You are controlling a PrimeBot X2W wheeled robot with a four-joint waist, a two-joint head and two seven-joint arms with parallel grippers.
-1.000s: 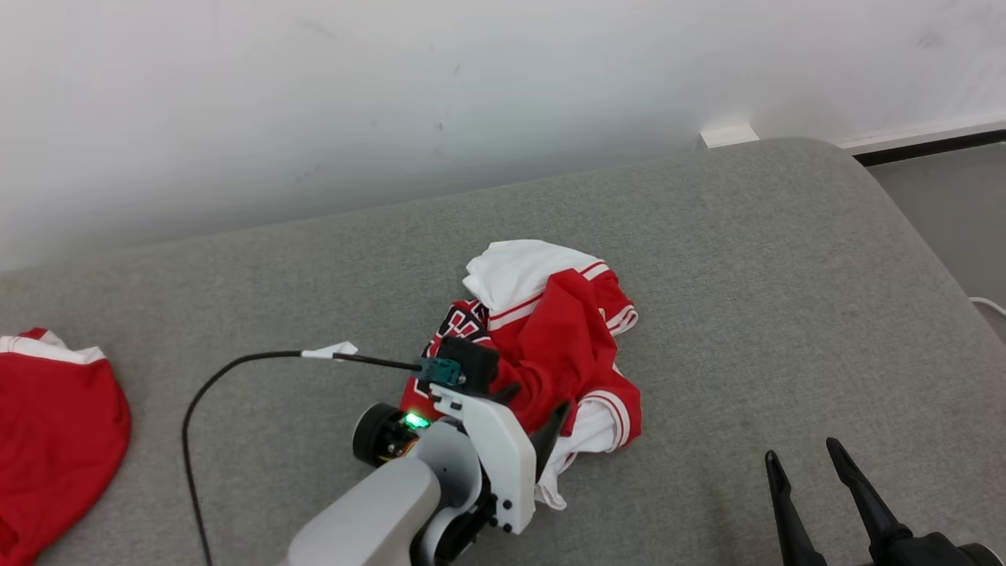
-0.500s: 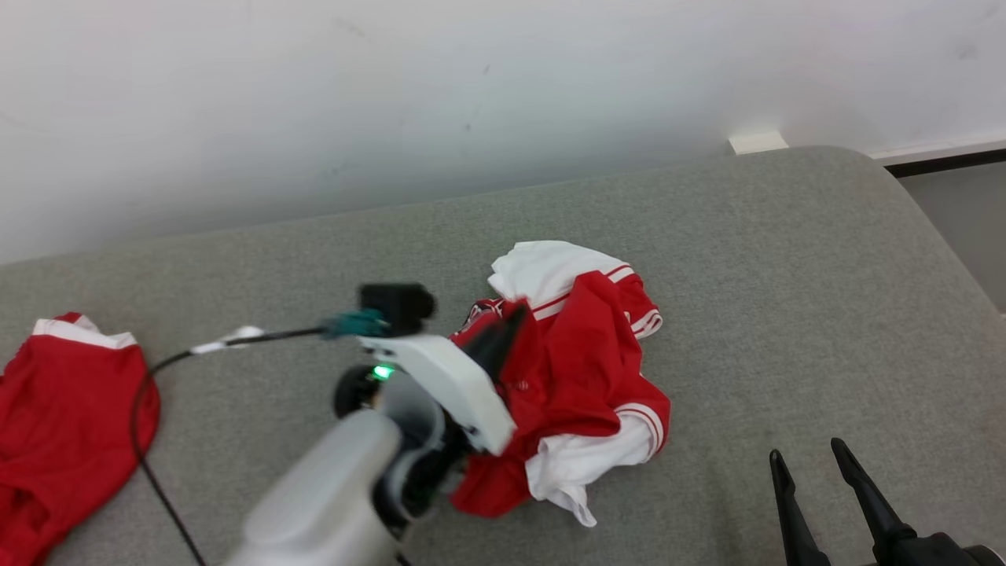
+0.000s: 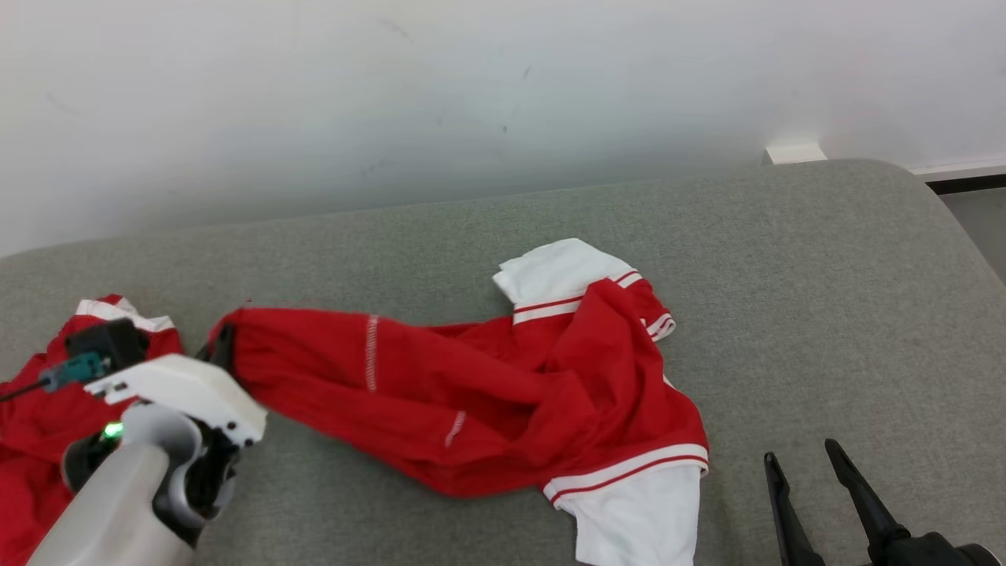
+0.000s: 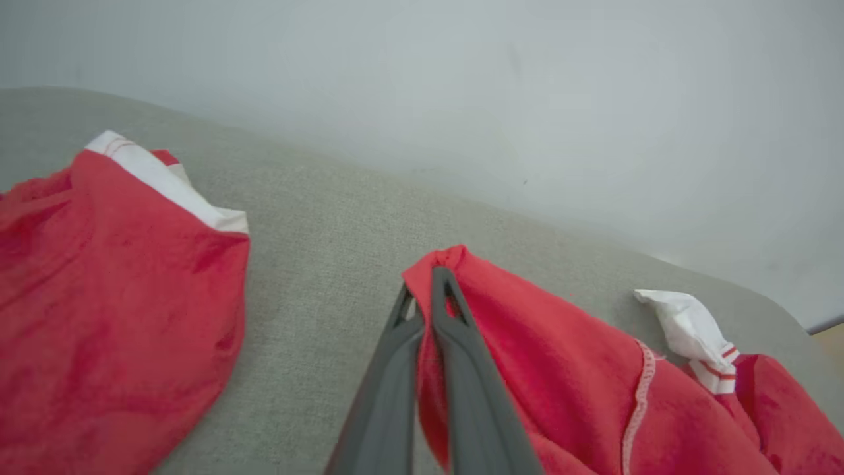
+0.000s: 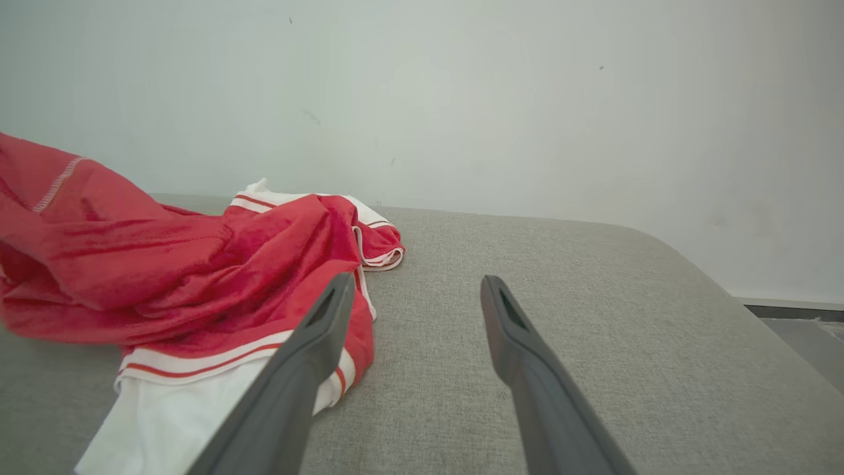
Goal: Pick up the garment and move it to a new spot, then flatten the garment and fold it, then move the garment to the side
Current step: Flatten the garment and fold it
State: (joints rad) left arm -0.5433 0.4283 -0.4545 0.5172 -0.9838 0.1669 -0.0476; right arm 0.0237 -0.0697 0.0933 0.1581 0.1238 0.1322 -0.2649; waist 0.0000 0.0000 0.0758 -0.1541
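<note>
The garment (image 3: 487, 385) is a red shirt with white, red-striped sleeves, stretched leftward across the grey cushion (image 3: 802, 299). My left gripper (image 3: 224, 342) is shut on its red edge at the left; in the left wrist view the closed fingers (image 4: 455, 343) pinch the fabric (image 4: 567, 356) at its raised tip. One white sleeve (image 3: 644, 511) lies at the front, another (image 3: 554, 271) at the back. My right gripper (image 3: 802, 464) stands open at the lower right, to the right of the shirt; in the right wrist view the gripper (image 5: 412, 290) holds nothing, with the garment (image 5: 198, 264) on its left.
A second red garment with a white band (image 3: 47, 393) lies at the left end of the cushion, beside my left wrist, and appears in the left wrist view (image 4: 112, 284). A pale wall (image 3: 471, 102) runs along the back. The cushion's right end curves down at the edge (image 3: 955, 228).
My left gripper closed on the crumpled shirt and pulled it far to the left, stretching it out. The head camera has turned left as well. The right gripper stayed open in place.
</note>
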